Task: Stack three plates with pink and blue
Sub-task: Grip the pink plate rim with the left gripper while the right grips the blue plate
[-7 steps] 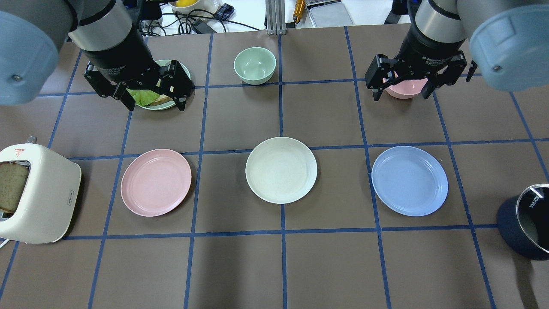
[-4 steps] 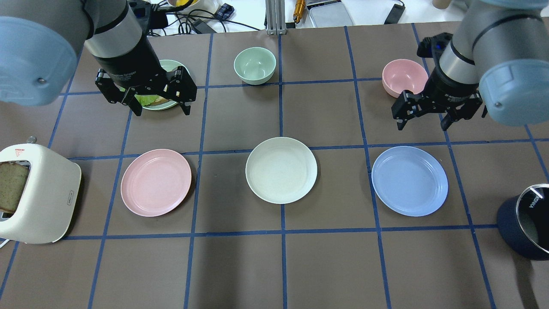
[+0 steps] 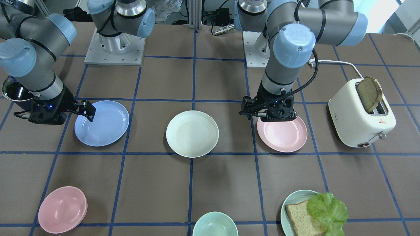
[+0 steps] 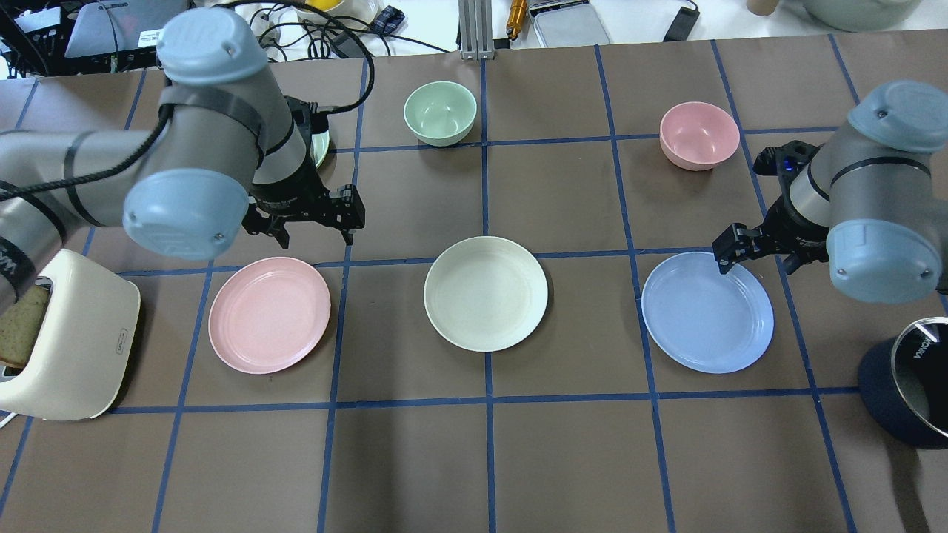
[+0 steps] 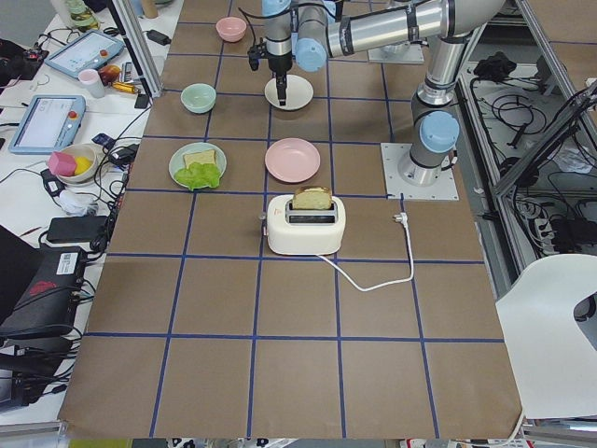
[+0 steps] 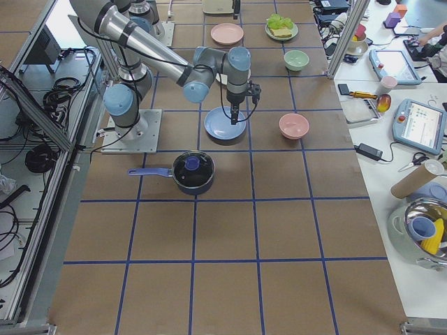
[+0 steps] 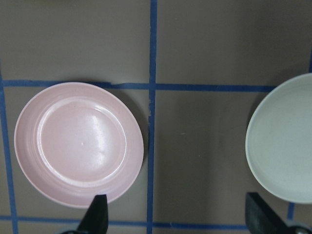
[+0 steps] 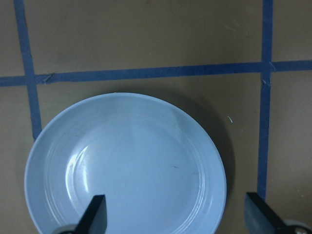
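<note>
Three plates lie in a row: the pink plate (image 4: 269, 314) on the left, the cream plate (image 4: 486, 293) in the middle, the blue plate (image 4: 707, 312) on the right. My left gripper (image 4: 315, 238) is open and empty, above the table just past the pink plate's far right edge. Its wrist view shows the pink plate (image 7: 80, 144) and part of the cream plate (image 7: 287, 139). My right gripper (image 4: 763, 259) is open and empty over the blue plate's far right rim. In its wrist view the blue plate (image 8: 126, 165) lies mostly between the fingers.
A white toaster (image 4: 67, 340) with bread stands at the left edge. A mint bowl (image 4: 440, 112) and a pink bowl (image 4: 699, 135) sit at the far side. A teal plate (image 3: 290, 203) holds bread and lettuce. A dark pot (image 4: 911, 385) is at the right edge.
Both arms have moved in from the far side toward the row of plates: the left from over the lettuce plate to the pink plate, the right from the pink bowl to the blue plate. Both stay open.
</note>
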Robot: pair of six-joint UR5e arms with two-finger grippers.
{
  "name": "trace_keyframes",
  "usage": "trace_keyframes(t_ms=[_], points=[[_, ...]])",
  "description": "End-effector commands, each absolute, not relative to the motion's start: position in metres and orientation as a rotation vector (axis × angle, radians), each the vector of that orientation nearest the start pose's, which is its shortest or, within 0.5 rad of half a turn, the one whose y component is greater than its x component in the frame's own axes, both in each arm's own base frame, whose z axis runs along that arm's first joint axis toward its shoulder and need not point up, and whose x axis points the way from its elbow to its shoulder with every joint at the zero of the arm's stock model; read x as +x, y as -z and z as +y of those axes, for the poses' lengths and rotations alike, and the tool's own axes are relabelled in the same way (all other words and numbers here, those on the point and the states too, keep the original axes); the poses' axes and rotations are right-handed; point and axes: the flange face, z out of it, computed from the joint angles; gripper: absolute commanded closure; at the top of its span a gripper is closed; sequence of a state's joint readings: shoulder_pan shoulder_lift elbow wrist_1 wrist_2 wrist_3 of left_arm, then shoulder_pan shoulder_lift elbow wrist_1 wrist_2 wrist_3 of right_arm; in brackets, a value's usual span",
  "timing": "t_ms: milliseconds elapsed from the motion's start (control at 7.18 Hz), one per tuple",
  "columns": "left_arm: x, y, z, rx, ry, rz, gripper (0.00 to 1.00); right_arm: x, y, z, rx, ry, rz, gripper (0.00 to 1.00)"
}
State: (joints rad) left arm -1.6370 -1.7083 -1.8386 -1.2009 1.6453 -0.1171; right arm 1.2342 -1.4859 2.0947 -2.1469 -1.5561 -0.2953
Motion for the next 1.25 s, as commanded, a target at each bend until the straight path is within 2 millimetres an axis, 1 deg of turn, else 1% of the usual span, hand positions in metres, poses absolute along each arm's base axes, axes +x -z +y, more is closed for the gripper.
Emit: trace_keyframes(t_ms=[0,139,279,418,557,697,836,975,1115], points=[[-0.152,-0.276,-0.513,-0.213,-0.082,2.981,0.45,-0.053,-0.239,-0.469,0.075,-0.079,3.083,0.00],[-0.151,-0.261,-0.517,-0.240,-0.120,2.972,0.45,-0.066,-0.233,-0.466,0.078,-0.050,3.006,0.00],[-0.151,-0.246,-0.517,-0.248,-0.160,2.967,0.45,-0.074,-0.228,-0.463,0.094,-0.052,2.986,0.00],[-0.152,-0.235,-0.522,-0.286,-0.118,2.970,0.46,-0.083,-0.211,-0.462,0.121,-0.090,2.970,0.00],[-0.152,-0.223,-0.521,-0.293,-0.115,2.971,0.46,-0.093,-0.200,-0.460,0.083,-0.113,2.953,0.00],[-0.151,-0.214,-0.518,-0.310,-0.125,2.966,0.46,-0.094,-0.200,-0.460,0.070,-0.107,2.946,0.00],[-0.150,-0.210,-0.514,-0.363,-0.134,2.956,0.46,-0.095,-0.199,-0.460,0.072,-0.102,2.946,0.06],[-0.150,-0.209,-0.511,-0.365,-0.140,2.952,0.46,-0.097,-0.197,-0.460,0.077,-0.107,2.943,0.08],[-0.149,-0.204,-0.507,-0.401,-0.150,2.944,0.46,-0.097,-0.195,-0.461,0.077,-0.115,2.940,0.13]])
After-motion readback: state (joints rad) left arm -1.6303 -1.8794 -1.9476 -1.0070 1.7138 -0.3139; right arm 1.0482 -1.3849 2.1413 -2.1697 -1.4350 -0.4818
